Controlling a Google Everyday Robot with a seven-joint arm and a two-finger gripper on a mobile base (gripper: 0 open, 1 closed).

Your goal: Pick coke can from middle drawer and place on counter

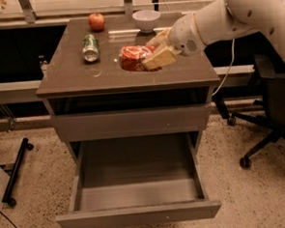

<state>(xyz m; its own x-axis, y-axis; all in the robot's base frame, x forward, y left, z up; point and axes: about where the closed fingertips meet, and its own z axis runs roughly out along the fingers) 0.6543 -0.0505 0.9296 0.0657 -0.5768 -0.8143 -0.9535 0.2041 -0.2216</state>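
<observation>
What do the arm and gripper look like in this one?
The arm is a thick, rounded, off-white shell with a few small dark dots. The gripper, at the coke can over the counter, has flat tan jaws.

White arm [214,19] in from right, gripper [151,51] low over counter [72,75] — apparently clamping the coke can [129,57]

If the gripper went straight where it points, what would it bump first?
Probably the counter: the gripper, shut on the coke can, tilts slightly down over it. The green can looks off line.
</observation>
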